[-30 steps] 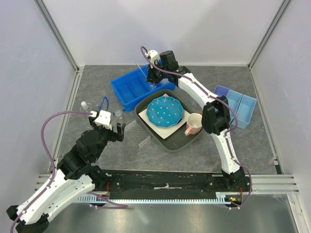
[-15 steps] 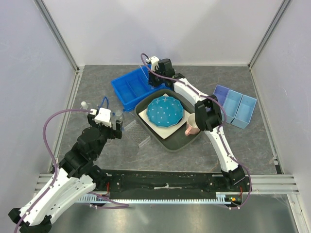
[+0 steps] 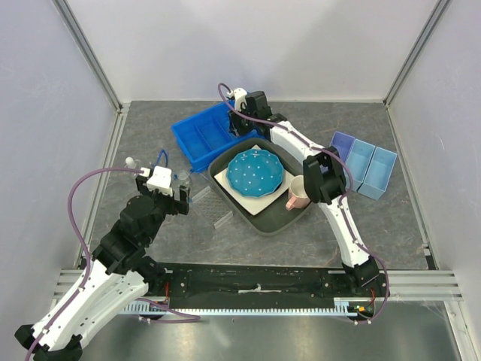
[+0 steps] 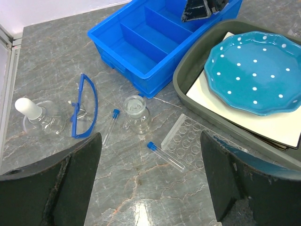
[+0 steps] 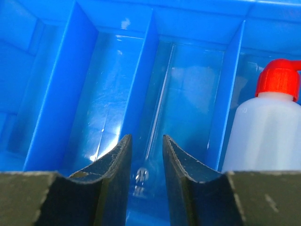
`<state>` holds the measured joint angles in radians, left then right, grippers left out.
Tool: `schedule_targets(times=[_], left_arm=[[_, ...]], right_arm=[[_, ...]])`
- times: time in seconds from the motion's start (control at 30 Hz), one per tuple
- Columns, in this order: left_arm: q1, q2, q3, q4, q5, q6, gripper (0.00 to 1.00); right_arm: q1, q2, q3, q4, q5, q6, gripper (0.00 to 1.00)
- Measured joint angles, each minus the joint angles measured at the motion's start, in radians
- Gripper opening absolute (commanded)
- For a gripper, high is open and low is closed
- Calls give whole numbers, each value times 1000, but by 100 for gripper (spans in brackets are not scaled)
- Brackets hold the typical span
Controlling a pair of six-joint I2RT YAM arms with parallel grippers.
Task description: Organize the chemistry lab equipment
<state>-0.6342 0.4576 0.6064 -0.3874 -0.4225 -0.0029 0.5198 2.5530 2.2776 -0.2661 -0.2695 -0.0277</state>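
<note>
My left gripper [image 4: 150,188] is open and empty above the table. Under it lie a blue-capped vial [image 4: 164,155] and a clear rack [image 4: 193,141]. Further left are a clear beaker [image 4: 136,113], a second thin blue-capped vial [image 4: 110,125], blue goggles [image 4: 84,106] and a white-capped bottle [image 4: 35,115]. My right gripper [image 5: 146,155] is low inside the blue divided tray [image 3: 197,135], its jaws opening above a thin clear tube [image 5: 162,99] in the middle compartment. The white squeeze bottle with red nozzle [image 5: 263,127] stands in the compartment to the right.
A grey tray [image 3: 263,223] holds the blue white-dotted plate [image 3: 255,171] and the pink mug [image 3: 301,192]. Light blue bins [image 3: 364,165] sit at the right. The right arm reaches over the grey tray.
My right gripper has moved down into the blue tray with the clear tube. My left arm has shifted only slightly.
</note>
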Motion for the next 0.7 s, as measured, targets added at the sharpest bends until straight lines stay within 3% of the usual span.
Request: schedule_targets(times=[0.13, 0.4, 0.47, 0.7], left_arm=[[0, -4, -1, 0, 10, 0, 91], [0, -15, -2, 0, 26, 0, 91], [0, -15, -2, 0, 37, 0, 91], [0, -13, -2, 0, 66, 0, 91]], right_arm=[[-6, -121, -81, -35, -29, -23, 57], [-92, -615, -346, -33, -122, -74, 60], [-151, -726, -411, -36, -134, -90, 66], [-283, -805, -598, -99, -102, -108, 74]])
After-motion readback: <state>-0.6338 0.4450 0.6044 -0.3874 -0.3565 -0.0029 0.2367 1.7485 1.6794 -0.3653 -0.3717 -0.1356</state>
